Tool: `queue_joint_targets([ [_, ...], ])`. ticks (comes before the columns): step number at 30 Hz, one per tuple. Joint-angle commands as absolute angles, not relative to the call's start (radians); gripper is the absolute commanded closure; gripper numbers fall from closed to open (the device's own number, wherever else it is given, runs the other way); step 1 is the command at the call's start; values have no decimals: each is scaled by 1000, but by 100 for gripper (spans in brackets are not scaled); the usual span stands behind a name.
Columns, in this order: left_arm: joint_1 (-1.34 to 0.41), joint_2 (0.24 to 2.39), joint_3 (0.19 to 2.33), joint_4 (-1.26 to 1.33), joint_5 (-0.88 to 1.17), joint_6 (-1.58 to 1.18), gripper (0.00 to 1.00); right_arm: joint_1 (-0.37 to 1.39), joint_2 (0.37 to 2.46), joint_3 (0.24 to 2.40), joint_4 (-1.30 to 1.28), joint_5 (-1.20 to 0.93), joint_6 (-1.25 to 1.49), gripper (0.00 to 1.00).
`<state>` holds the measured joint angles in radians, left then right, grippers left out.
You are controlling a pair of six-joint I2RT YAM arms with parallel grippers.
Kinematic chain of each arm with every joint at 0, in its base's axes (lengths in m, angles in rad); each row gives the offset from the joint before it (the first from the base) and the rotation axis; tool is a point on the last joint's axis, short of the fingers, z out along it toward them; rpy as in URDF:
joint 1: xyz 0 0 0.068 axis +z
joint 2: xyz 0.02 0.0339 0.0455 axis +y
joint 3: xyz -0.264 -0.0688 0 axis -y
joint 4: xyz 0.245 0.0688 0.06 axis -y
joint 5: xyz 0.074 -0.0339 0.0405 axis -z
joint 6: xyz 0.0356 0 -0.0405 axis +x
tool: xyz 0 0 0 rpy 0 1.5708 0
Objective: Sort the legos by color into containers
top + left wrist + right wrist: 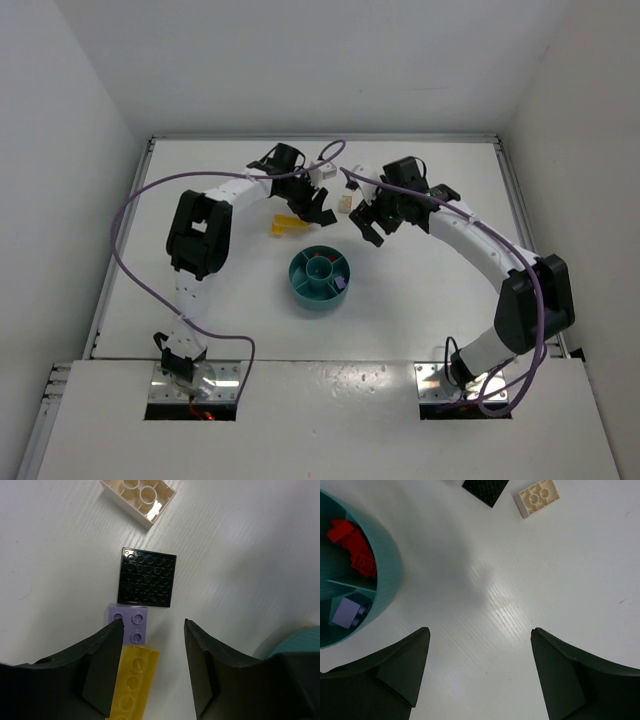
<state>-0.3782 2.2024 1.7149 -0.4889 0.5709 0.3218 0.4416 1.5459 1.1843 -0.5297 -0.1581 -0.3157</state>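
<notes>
In the left wrist view a black flat plate (147,578), a purple brick (131,625) and a long yellow brick (134,680) lie in a row on the white table. A beige brick (140,497) lies upside down beyond them. My left gripper (154,625) is open over them; the yellow brick lies beside the left finger, not pinched. The teal dish (319,277) holds red bricks (352,550) in one section and a purple brick (347,614) in the neighbouring one. My right gripper (480,632) is open and empty over bare table beside the dish wall (387,575).
Both arms reach toward the far middle of the table, wrists close together just beyond the dish. Purple cables (130,215) loop from each arm. White walls close in the table on three sides. The black plate (485,489) and beige brick (539,497) lie just ahead of the right gripper.
</notes>
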Motion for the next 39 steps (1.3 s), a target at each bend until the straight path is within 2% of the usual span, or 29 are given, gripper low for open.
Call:
queue_joint_targets([
  [1, -380, 2221, 1762, -499, 549, 351, 42, 425, 1561, 1245, -526, -170, -290, 18],
  [5, -390, 2232, 1763, -499, 505, 351, 42, 405, 1572, 1256, -537, -192, -281, 18],
  [11, -399, 2241, 1753, -499, 463, 351, 48, 394, 1581, 1266, -537, -201, -281, 18],
  [20, -417, 2201, 1689, -400, 408, 342, 45, 385, 1582, 1266, -537, -210, -281, 18],
  [32, -417, 2220, 1698, -400, 353, 342, 44, 376, 1572, 1247, -537, -229, -281, 18],
  [37, -417, 2220, 1689, -400, 353, 342, 47, 376, 1581, 1247, -537, -229, -281, 18],
  [39, -417, 2220, 1680, -400, 353, 342, 51, 376, 1582, 1256, -537, -238, -290, 18],
])
